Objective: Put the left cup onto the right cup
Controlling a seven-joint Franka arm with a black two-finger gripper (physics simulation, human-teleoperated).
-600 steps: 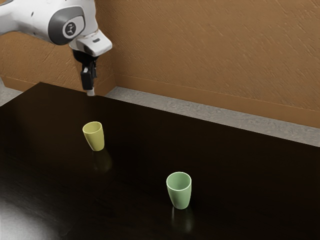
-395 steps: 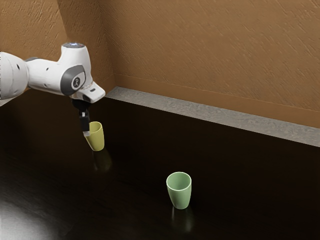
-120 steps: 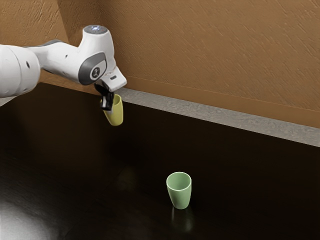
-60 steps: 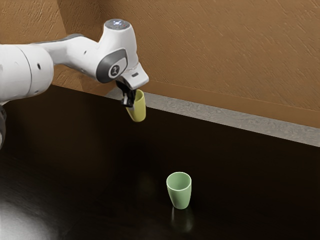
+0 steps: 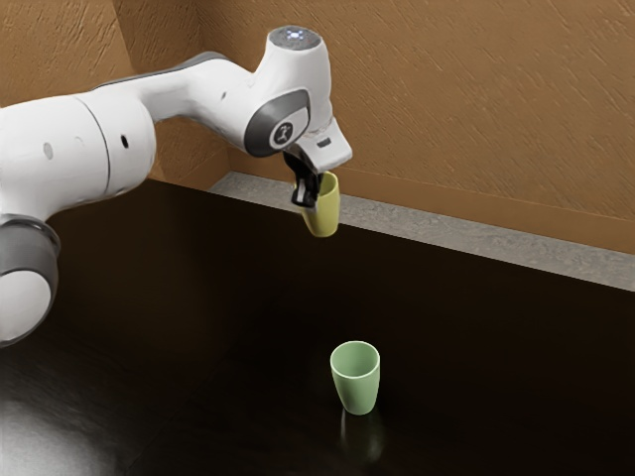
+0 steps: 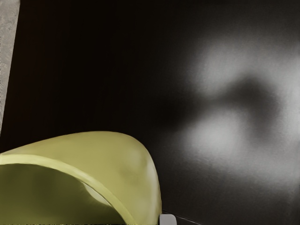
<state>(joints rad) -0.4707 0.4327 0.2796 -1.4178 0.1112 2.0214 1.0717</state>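
Yellow cup (image 5: 323, 208) carried nearer green cup (image 5: 355, 378), mouth up, axis slightly tilted

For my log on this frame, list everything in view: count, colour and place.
yellow cup: one, yellow-green, held in the air above the table, slightly tilted
green cup: one, pale green, upright on the table, free of the gripper
table: one, glossy black, under both cups
floor: one grey strip, between table and wall
wall: brown, behind the table
arm: one, white, entering from the exterior view's left
gripper: one, black, shut on the yellow cup's rim
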